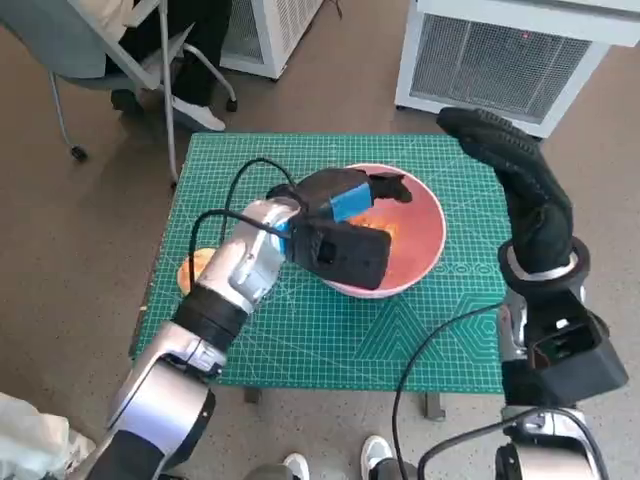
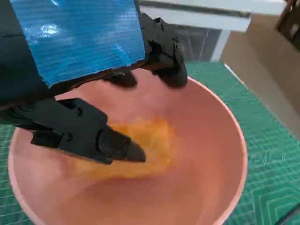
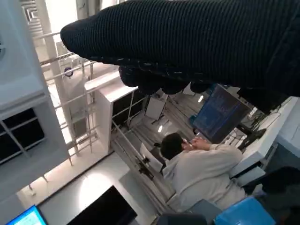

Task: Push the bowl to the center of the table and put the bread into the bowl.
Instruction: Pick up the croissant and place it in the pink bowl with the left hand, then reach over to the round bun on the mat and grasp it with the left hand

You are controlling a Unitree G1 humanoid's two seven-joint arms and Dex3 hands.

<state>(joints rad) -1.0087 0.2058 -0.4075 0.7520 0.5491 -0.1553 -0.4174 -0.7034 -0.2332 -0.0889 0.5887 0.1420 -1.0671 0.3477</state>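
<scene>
Roughly, bowl (image 1: 415, 235): we judge it near table (image 1: 300, 340) center.
Bread (image 2: 140, 140): lying in the bowl.
Left hand (image 1: 345, 205): over bowl, fingers spread, holding nothing.
Right hand (image 1: 510, 160): raised, we can't tell its grip.
Left: withdraw.

1. A green cutting mat (image 1: 330, 330), printed with a pale grid, covers the table top.
2. A white slatted cabinet unit (image 1: 510, 65) stands on the floor beyond the table's far right corner.
3. Another white unit (image 1: 270, 30) stands beyond the table's far left side.
4. A grey chair on castors (image 1: 110, 70) stands on the floor off the far left corner, with a person's dark leg and pale shoe (image 1: 195, 115) beside it.
5. A person in a pale top (image 3: 206, 171) shows in the right wrist view, facing a blue-lit screen (image 3: 220, 115).
</scene>
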